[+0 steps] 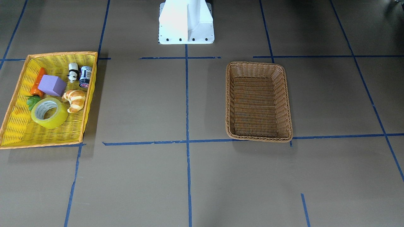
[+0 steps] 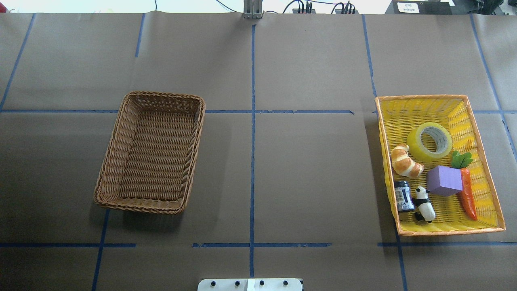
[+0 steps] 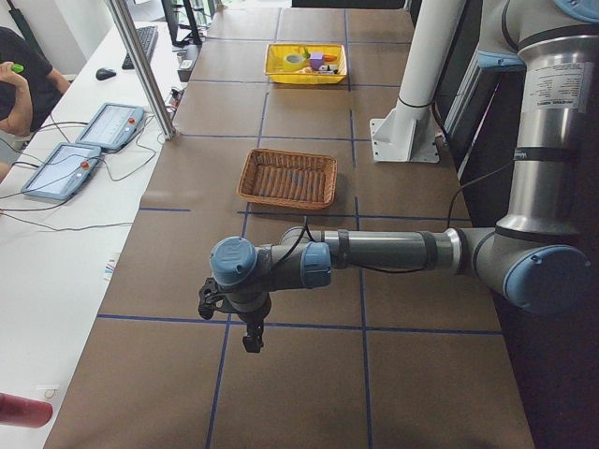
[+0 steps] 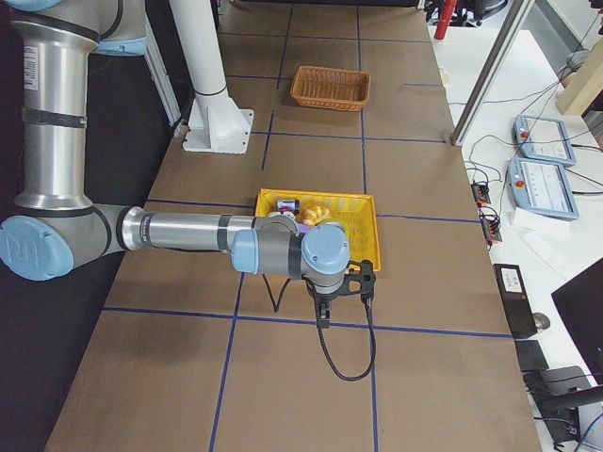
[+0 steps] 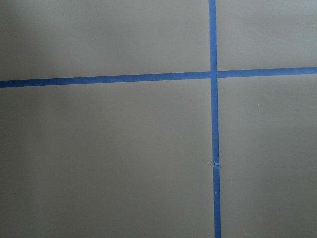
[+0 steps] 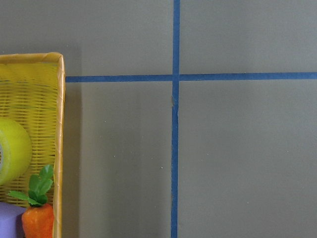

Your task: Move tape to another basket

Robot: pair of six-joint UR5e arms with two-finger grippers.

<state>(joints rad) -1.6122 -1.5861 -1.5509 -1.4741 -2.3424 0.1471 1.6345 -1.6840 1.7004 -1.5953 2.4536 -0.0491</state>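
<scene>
Not begun: the tape [image 2: 418, 146] lies in the yellow tray [image 2: 420, 97] at right, the basket [image 2: 161, 95] at left is empty; both the left gripper [image 3: 250, 335] and right gripper [image 4: 323, 316] are parted.

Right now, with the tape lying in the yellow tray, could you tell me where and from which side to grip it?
The tape lies with its core opening upward, so come from above: one finger in the core, one outside, probably on the ring wall farthest from the robot, clear of the croissant and carrot leaves.
</scene>
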